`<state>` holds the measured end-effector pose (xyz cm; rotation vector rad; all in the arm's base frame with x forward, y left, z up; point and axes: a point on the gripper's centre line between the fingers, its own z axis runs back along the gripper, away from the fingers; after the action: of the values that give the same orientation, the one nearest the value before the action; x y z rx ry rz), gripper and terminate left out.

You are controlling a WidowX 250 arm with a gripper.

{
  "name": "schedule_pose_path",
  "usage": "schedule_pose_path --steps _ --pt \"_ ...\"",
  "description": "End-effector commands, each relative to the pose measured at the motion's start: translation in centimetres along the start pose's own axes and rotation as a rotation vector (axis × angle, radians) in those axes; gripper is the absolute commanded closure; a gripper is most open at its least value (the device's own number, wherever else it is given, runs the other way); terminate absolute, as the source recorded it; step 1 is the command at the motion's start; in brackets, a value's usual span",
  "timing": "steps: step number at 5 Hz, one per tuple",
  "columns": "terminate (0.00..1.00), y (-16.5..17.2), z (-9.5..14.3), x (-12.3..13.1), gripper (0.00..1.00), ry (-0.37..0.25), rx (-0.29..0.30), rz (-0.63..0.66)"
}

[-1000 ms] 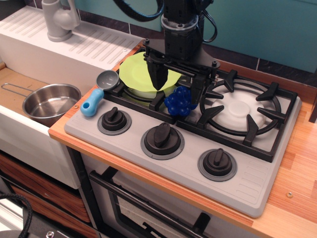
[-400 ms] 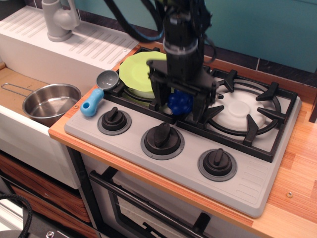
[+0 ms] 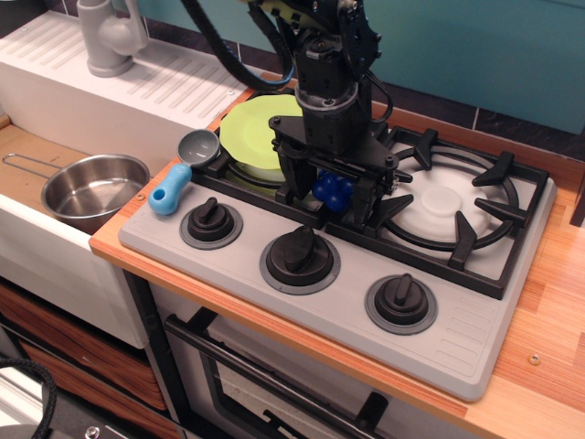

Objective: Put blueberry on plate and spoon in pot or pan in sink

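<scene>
The blueberry (image 3: 333, 188), a dark-blue cluster, lies on the stove grate between the two burners. My gripper (image 3: 330, 196) has come down over it and stands open, one finger on each side of the berries, and its body hides their top. Just behind and to the left, the lime-green plate (image 3: 249, 133) rests on the left burner. The spoon (image 3: 177, 177), with a grey bowl and a light-blue handle, lies at the stove's left edge. The steel pot (image 3: 91, 190) sits in the sink (image 3: 37, 247) at the left.
A grey-white tap (image 3: 108, 37) stands on the ribbed drainboard (image 3: 174, 78) at the back left. Three black knobs (image 3: 300, 249) line the stove front. The right burner grate (image 3: 452, 206) and a wooden counter (image 3: 558, 302) lie to the right.
My gripper has moved forward and down from over the plate's edge, and its fingers now straddle the blueberry. The berries are more covered than before. Spoon, plate and pot have not moved.
</scene>
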<state>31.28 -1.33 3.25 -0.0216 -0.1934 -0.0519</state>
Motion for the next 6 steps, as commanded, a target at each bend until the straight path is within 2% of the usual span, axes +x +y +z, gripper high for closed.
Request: schedule_pose_path --steps 1,2,6 --pt "0.0 0.3 0.2 0.4 1.0 -0.041 0.0 -0.008" --pt "0.0 0.5 0.1 0.3 1.0 -0.047 -0.005 -0.018" --pt "0.0 1.2 4.5 -0.7 1.0 0.007 0.005 -0.031"
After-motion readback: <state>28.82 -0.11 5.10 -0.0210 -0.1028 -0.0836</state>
